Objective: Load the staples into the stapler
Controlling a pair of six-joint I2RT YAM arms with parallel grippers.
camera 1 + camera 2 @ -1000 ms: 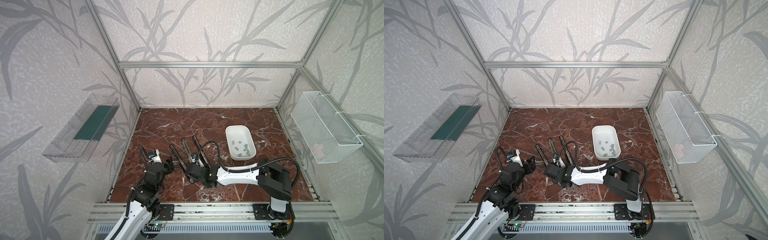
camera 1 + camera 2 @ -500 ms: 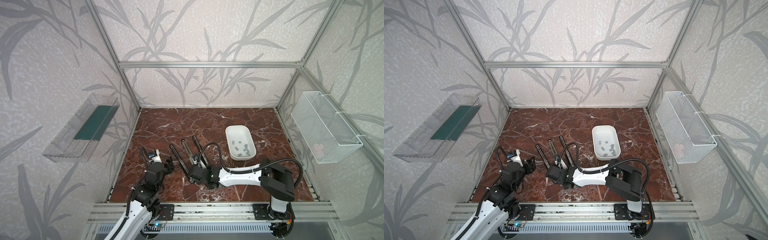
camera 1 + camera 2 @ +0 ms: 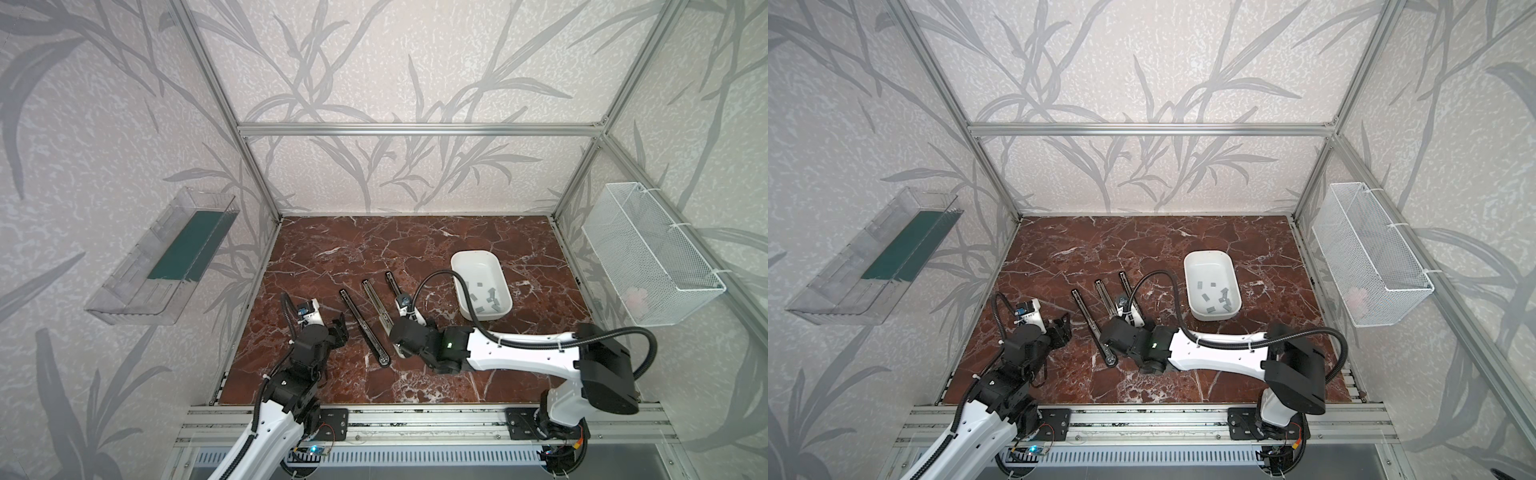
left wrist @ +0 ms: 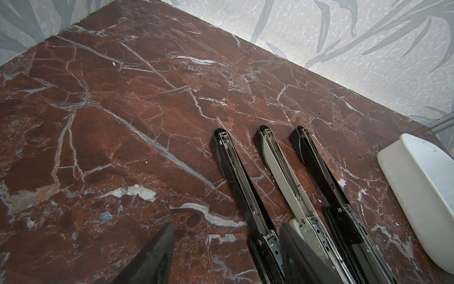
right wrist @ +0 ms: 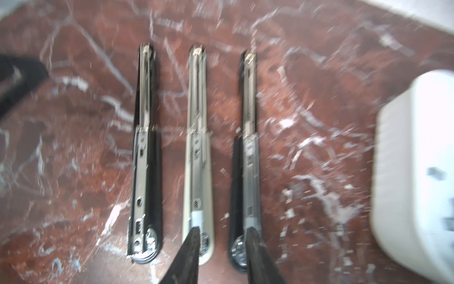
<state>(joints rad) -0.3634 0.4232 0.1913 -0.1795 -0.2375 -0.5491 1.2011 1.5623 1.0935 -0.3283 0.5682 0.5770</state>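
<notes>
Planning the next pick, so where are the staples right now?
In both top views the staples lie loose inside the white tray, right of centre on the marble table, just right of the three opened staplers.

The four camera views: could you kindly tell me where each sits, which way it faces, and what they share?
Top views: high at the front, looking down onto the marble table; both show left arm, right arm, three opened staplers, staples in the white tray.
Left wrist: on the left arm, facing the back wall over staplers and tray; open left tool shows.
Right wrist: on the right arm, looking along the staplers; blurred, open right tool shows.
Shared: every view shows the staplers and tray.
</notes>
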